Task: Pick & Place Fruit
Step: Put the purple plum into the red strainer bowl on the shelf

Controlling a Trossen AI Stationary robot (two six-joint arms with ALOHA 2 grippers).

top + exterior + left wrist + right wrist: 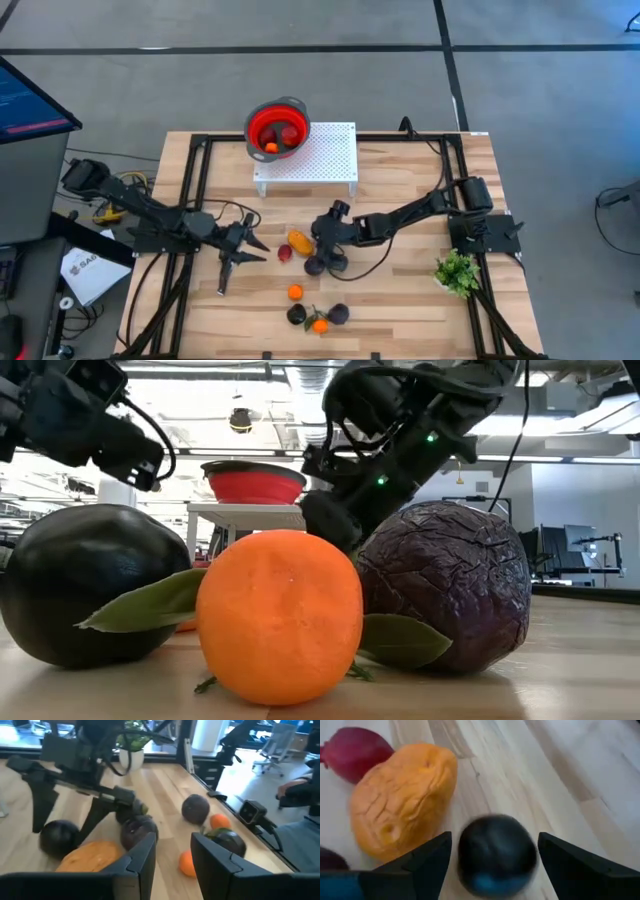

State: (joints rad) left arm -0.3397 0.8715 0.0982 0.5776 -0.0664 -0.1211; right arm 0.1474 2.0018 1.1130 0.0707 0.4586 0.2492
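Glossy black round fruit (496,854) sits between the right gripper's (495,857) spread fingers.

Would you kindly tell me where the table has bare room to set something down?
Bare wood lies between the front fruit cluster and the green leafy sprig, and beside the white perforated stand. The middle is crowded: both grippers flank the oblong orange-yellow fruit.

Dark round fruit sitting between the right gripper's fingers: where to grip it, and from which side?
Grip the dark round fruit across its widest middle, coming straight down from above. It is a ball, so any diameter works, and the right gripper is open with a finger on either side. Keep the finger nearest the oblong orange fruit in the narrow gap between them.
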